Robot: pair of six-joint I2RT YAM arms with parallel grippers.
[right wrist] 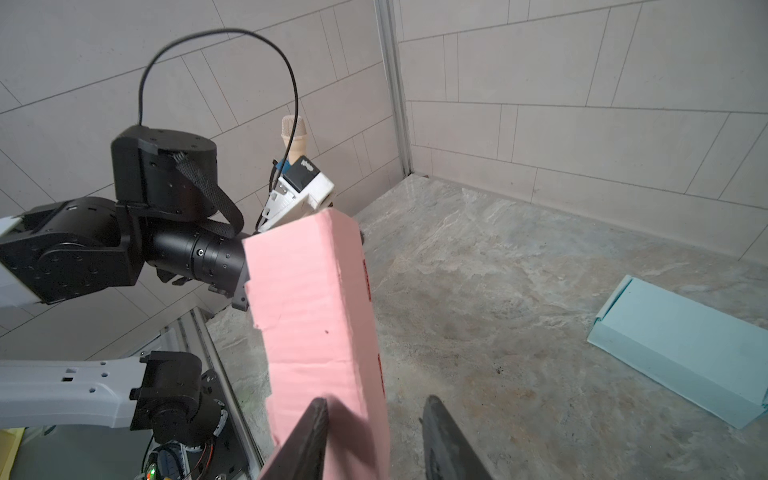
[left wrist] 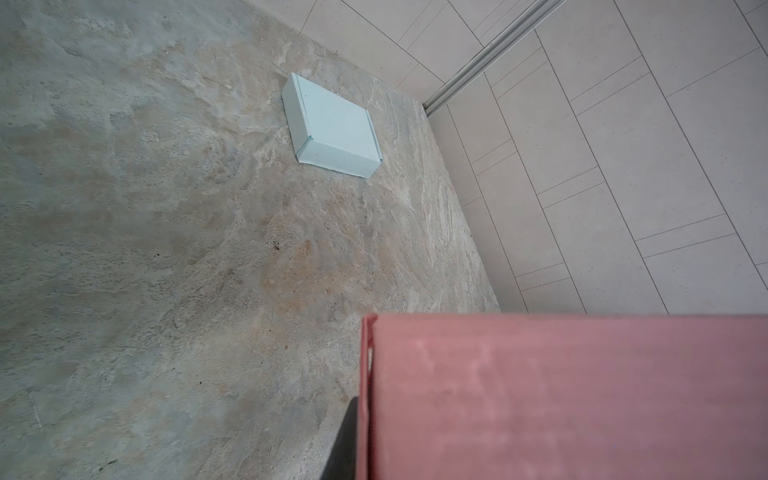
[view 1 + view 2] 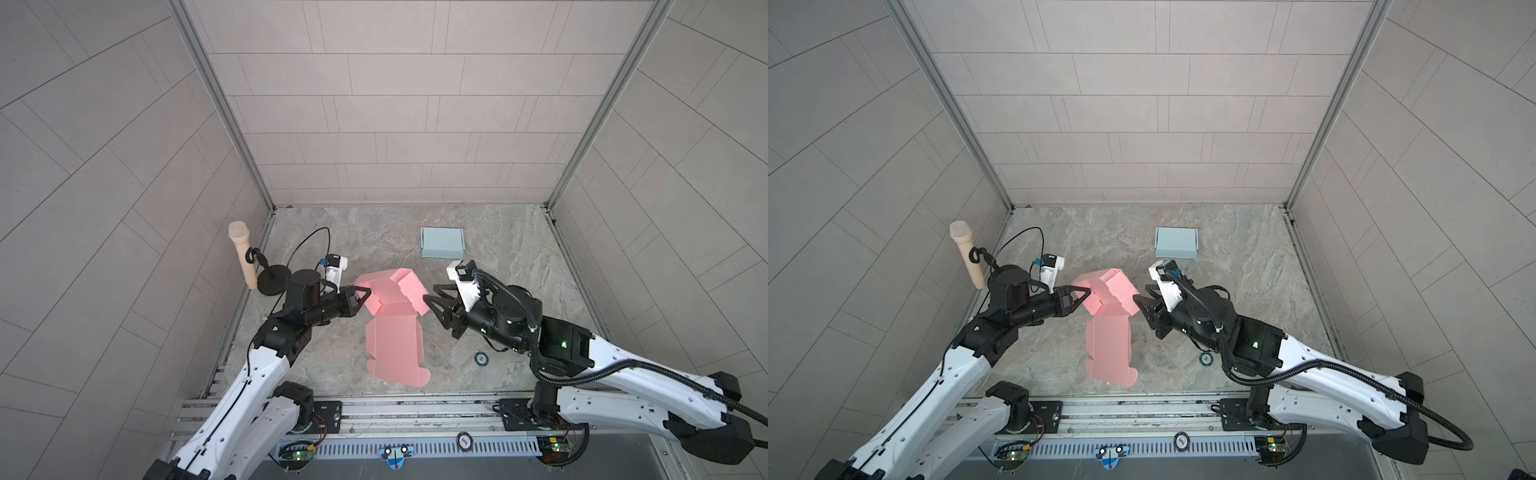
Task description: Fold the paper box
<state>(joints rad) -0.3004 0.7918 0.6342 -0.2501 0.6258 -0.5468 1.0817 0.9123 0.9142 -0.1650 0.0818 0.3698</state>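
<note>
- While the left gripper (image 3: 363, 291) is clenched on the left edge of the pink paper box (image 3: 392, 332), the right gripper (image 3: 429, 292) stands at the opposite edge with its jaws apart.
- In both top views the pink paper box sits in the lower middle of the frame on the marble table (image 3: 498, 249). Its upper part is raised and partly folded, and its lower part lies flat.
- In the right wrist view one panel of the box stands upright against one of the fingers (image 1: 307, 440). The second finger does not touch it.
- A closed light blue box (image 3: 442, 242) lies flat at the upper right of the pink one, well apart from it.
- A beige microphone (image 3: 243, 253) stands on a black stand at the middle left of the frame.
- A small round disc (image 3: 481, 358) lies on the table at the lower right, near the right arm.
</note>
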